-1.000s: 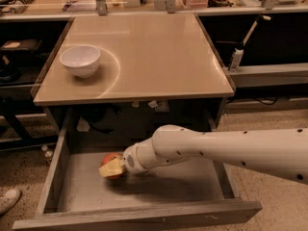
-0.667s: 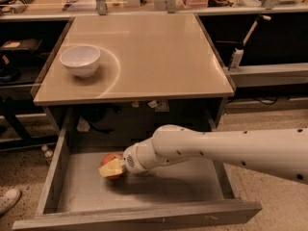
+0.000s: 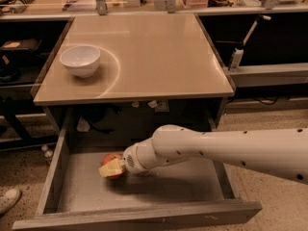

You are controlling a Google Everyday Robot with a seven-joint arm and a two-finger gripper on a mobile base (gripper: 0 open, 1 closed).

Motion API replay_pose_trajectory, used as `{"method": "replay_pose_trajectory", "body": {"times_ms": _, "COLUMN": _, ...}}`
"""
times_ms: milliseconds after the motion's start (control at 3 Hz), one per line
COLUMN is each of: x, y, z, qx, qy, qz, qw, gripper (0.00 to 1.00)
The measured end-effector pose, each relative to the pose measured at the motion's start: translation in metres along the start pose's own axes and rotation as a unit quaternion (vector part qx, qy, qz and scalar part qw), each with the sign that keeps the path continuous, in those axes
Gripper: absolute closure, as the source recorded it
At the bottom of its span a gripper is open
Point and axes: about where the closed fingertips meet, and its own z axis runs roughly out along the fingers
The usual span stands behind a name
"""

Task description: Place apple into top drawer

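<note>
- Inside the open top drawer (image 3: 159, 189), a wide and shallow grey wood-grain drawer pulled out toward the camera, the small round red-orange apple (image 3: 112, 157) sits in the left half, near the back wall.
- The gripper (image 3: 111, 166) is at the same place and it is opening at the apple. One pale yellow finger (image 3: 109, 170) lies across the near, lower side of the fruit, and the other finger is hidden behind it.
- A dark shadow lies on the grey floor just under and to the right of the apple. I cannot tell if the apple touches the floor or hangs just above it.
- The thick white robot arm (image 3: 231, 150), with small dark dots on its shell, comes in from the right edge and crosses over the right side of the drawer down to the gripper.
- The flat front panel of the drawer is along the bottom of the view, a little tilted, with the right end higher.
- Above the drawer is the beige square desk (image 3: 159, 52) with a smooth top.
- A white round bowl (image 3: 80, 60) stands upright on the left part of the desk, well apart from the apple.
- At the lower left corner, on the speckled floor (image 3: 274, 124), a part of a white shoe (image 3: 7, 199) is visible.
</note>
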Motion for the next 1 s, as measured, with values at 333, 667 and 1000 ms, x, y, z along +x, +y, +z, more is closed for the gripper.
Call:
{"method": "replay_pose_trajectory", "body": {"times_ms": 333, "x": 0.0000, "y": 0.0000, "z": 0.0000, "qx": 0.000, "qy": 0.000, "qz": 0.000, "qw": 1.0000, "gripper": 0.11}}
{"method": "replay_pose_trajectory", "body": {"times_ms": 667, "x": 0.0000, "y": 0.0001, "z": 0.0000, "qx": 0.000, "qy": 0.000, "qz": 0.000, "qw": 1.0000, "gripper": 0.00}}
{"method": "replay_pose_trajectory", "body": {"times_ms": 1000, "x": 0.0000, "y": 0.0001, "z": 0.0000, "qx": 0.000, "qy": 0.000, "qz": 0.000, "qw": 1.0000, "gripper": 0.00}}
